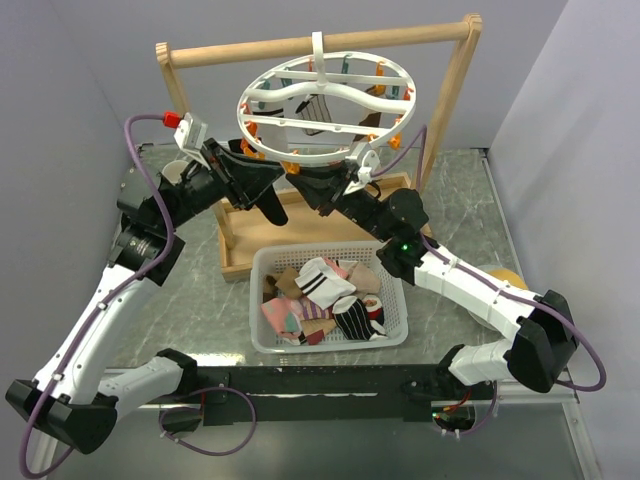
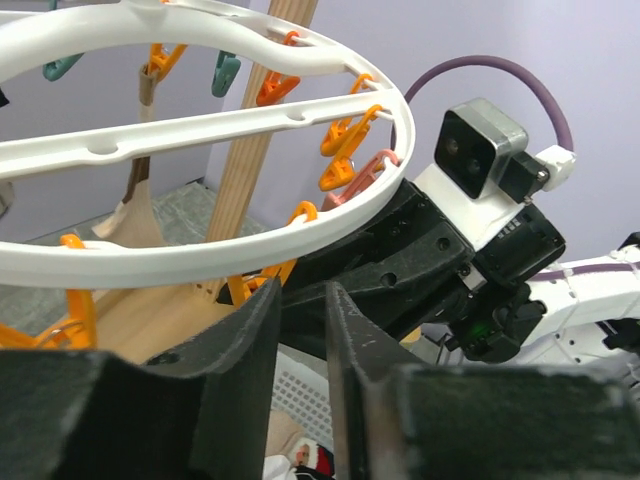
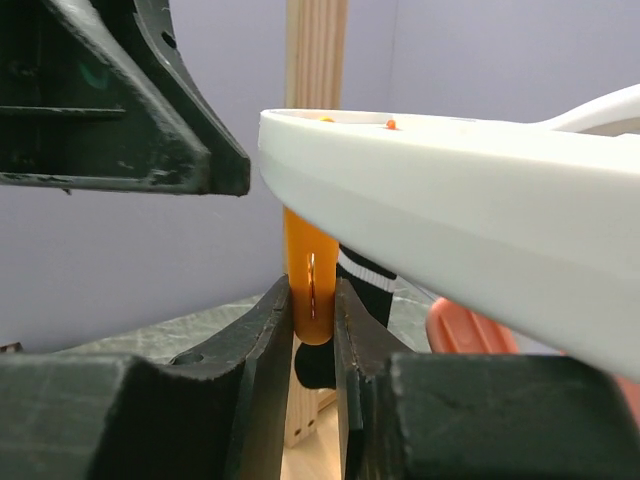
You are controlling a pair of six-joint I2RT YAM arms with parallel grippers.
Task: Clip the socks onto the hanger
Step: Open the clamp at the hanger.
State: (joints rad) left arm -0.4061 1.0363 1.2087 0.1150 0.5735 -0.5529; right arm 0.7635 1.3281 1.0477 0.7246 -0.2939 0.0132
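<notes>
Holding my left pincer (image 2: 302,296) just below the near rim of the round white hanger (image 2: 200,258), I have its fingers a narrow way apart and see nothing between them. It carries no sock that I can make out. The hanger hangs by its hook from the wooden frame (image 1: 230,49), with at least two socks already pegged inside the ring. To the right, my right pincer (image 3: 313,296) is clamped on an orange peg (image 3: 312,258) that drops from the rim, one finger on each side of it. A black sock hangs behind the peg, beyond those fingers. The other socks (image 1: 325,280) lie heaped in the white basket (image 1: 256,300) on the table below, well apart from both pincers. I judge the step in hand to be pinching this peg open. The next move keeps my left pincer up by the hanger, to close there before my right lets go.
</notes>
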